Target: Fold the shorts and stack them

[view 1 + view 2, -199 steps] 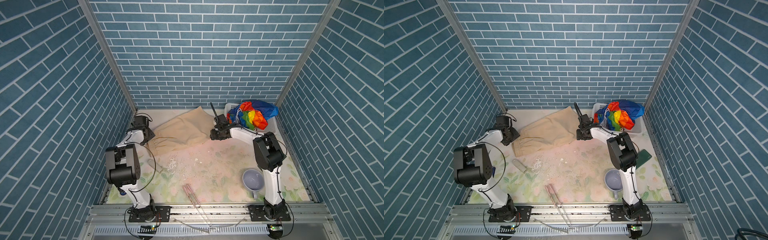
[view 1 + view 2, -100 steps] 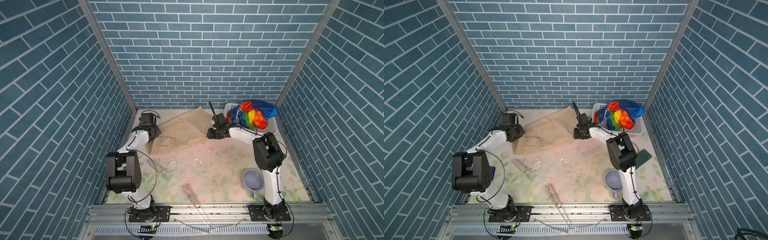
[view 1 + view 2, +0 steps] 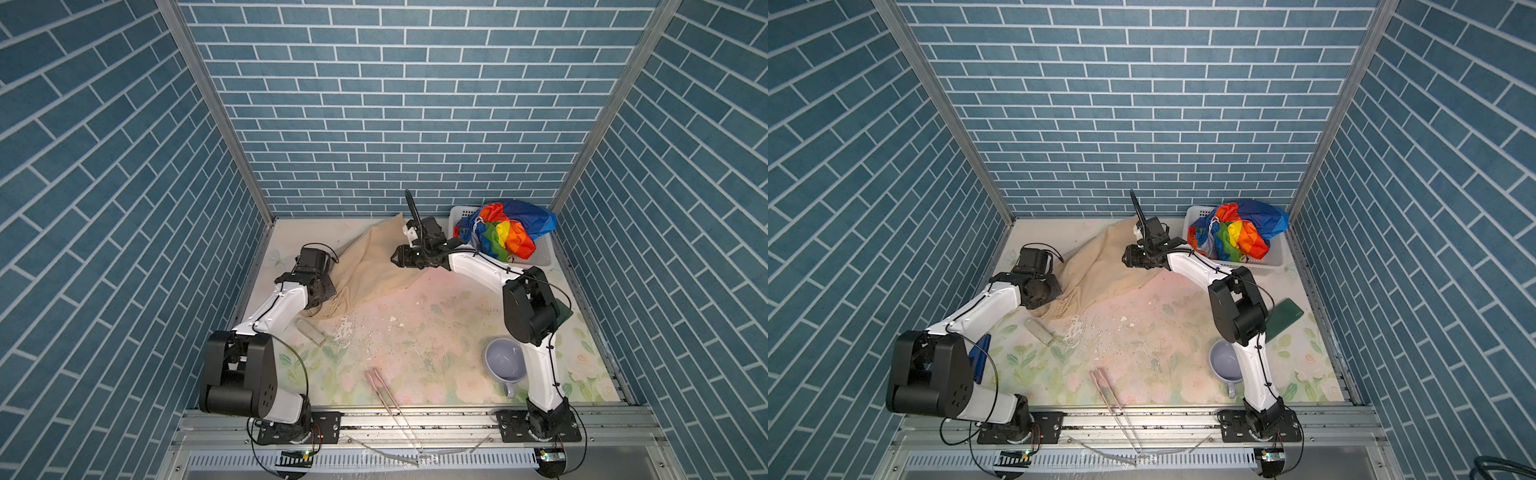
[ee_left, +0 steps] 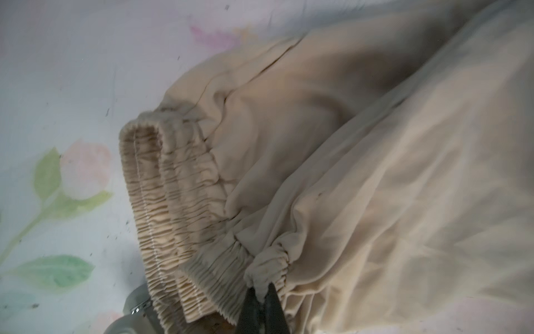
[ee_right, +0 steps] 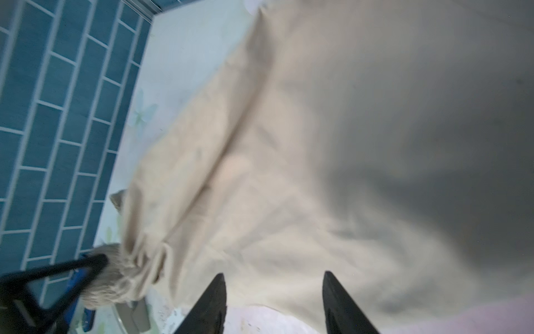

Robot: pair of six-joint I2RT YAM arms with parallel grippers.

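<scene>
The beige shorts point(image 3: 370, 266) lie spread over the far left-centre of the bench point(image 3: 424, 332). Their gathered elastic waist sits at the near left end, and the cloth runs off toward the far wall. In the left wrist view the left pincer point(image 4: 261, 293) is pressed together on a bunched fold of that waistband, with cloth squeezed between its tips. Beside the nip, the rest of the waistband point(image 4: 173, 208) lies doubled over on the bench.

The right pincer point(image 5: 273, 277) is at the right-hand edge of the same shorts. Its jaws are spread, with beige cloth showing below the gap. The tips are held above the cloth, not touching it. In both top views it reaches in from the right point(image 3: 397, 259).

The rainbow-striped shorts point(image 3: 505, 232) are heaped, unfolded, in the white basket point(image 3: 542, 257) in the far right corner, well apart from the beige pair.

Nearer on the bench, a clear container point(image 3: 311, 332) lies on its side just near of the waistband. A lilac mug point(image 3: 500, 361) stands at the near right by the right arm's base, and thin tongs point(image 3: 384, 392) lie at the near edge.
</scene>
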